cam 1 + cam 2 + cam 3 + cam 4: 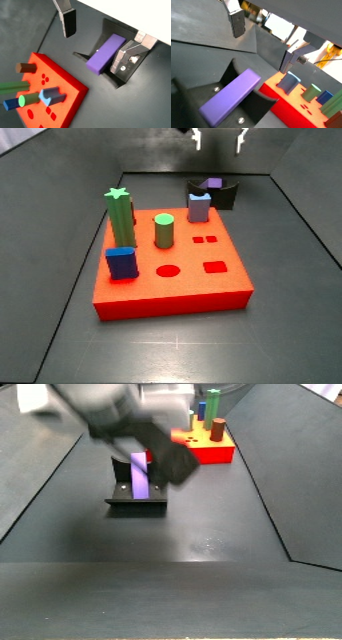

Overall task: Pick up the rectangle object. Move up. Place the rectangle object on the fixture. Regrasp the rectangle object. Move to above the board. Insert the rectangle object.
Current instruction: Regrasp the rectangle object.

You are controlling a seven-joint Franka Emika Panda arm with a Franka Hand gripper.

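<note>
In both wrist views the gripper (103, 32) hangs in the air above the fixture (119, 75), and its two flat silver fingers (68, 21) are spread wide apart with nothing between them. Just under the gripper, the rectangle object (105, 54) rests on the fixture. It is a long purple bar, and it does not stand up straight. It lies back on a slant, with its low end down on the flat base plate and its high end leaning on the black upright wall. In a wrist view (230, 97) its long side runs right between the two fingers, but the fingers are up above it and do not touch it. In a side view the purple bar (140, 474) looks almost upright inside the black fixture (136, 503), and the big blurry gripper (120, 424) is over it. Farther on sits the board (63, 87), a red-orange square slab, near the fixture but not touching it. In a side view the board (181, 278) holds a tall green star post (119, 218), a round green post (164, 230), a short blue block (122, 263) and a lavender peg (199, 206). Behind the board in that view, the bar's purple top (213, 184) pokes up from the dark fixture (223, 196).
</note>
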